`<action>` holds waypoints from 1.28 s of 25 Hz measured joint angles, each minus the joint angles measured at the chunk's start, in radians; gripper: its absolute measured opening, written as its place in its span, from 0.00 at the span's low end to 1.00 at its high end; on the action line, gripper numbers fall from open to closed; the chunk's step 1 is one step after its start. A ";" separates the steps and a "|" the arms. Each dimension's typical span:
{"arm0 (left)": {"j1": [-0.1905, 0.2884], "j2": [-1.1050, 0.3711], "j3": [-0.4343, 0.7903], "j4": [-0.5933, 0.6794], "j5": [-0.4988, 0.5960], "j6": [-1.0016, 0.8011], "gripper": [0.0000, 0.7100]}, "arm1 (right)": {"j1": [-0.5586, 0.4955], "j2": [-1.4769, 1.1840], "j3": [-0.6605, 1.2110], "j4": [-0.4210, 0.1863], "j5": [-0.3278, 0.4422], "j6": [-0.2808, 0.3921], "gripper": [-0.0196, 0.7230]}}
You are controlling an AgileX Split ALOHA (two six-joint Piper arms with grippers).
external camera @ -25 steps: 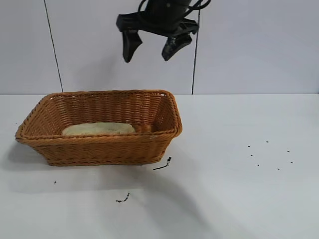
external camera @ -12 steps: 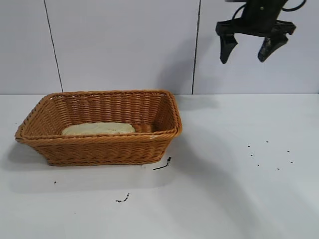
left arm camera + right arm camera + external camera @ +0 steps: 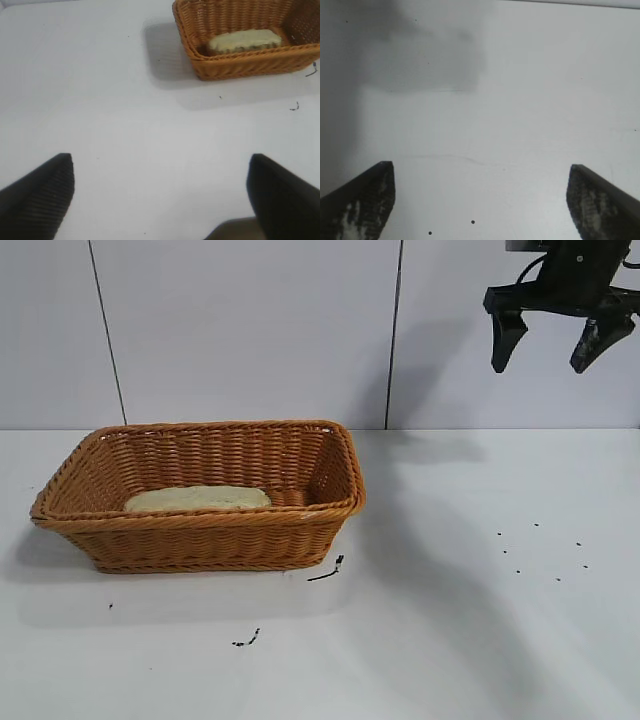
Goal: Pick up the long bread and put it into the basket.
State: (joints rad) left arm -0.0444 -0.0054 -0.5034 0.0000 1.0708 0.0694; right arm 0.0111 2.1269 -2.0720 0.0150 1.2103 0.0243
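Note:
The long bread [image 3: 198, 498] lies flat inside the orange-brown wicker basket [image 3: 330, 510] at the table's left, its pale side up. The left wrist view also shows the bread [image 3: 244, 40] in the basket [image 3: 240, 67]. My right gripper [image 3: 548, 352] hangs open and empty high at the upper right, well away from the basket. In its own view the right gripper [image 3: 481, 172] has only bare white table between its fingertips. My left gripper [image 3: 160, 165] is open with nothing in it, off to the side of the basket.
Small dark specks [image 3: 540, 552] dot the table at the right. Two dark scraps [image 3: 328, 572] lie just in front of the basket. A pale wall with vertical seams [image 3: 396, 335] stands behind the table.
My right gripper has swung from above the basket's back rim across to the upper right, still open. The bread and basket have not moved.

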 joint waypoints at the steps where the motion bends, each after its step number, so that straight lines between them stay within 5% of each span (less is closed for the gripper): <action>1: 0.000 0.000 0.000 0.000 0.000 0.000 0.98 | 0.000 -0.036 0.046 -0.001 0.000 0.000 0.88; 19: 0.000 0.000 0.000 0.000 0.000 0.000 0.98 | 0.000 -1.077 1.104 -0.003 -0.002 -0.024 0.88; 27: 0.000 0.000 0.000 0.000 0.000 0.000 0.98 | 0.000 -1.596 1.479 -0.002 -0.168 -0.037 0.88; 32: 0.000 0.000 0.000 0.000 0.000 0.000 0.98 | 0.000 -1.860 1.580 -0.001 -0.177 -0.038 0.88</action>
State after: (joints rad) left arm -0.0444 -0.0054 -0.5034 0.0000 1.0708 0.0694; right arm 0.0111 0.2672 -0.4921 0.0138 1.0329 -0.0139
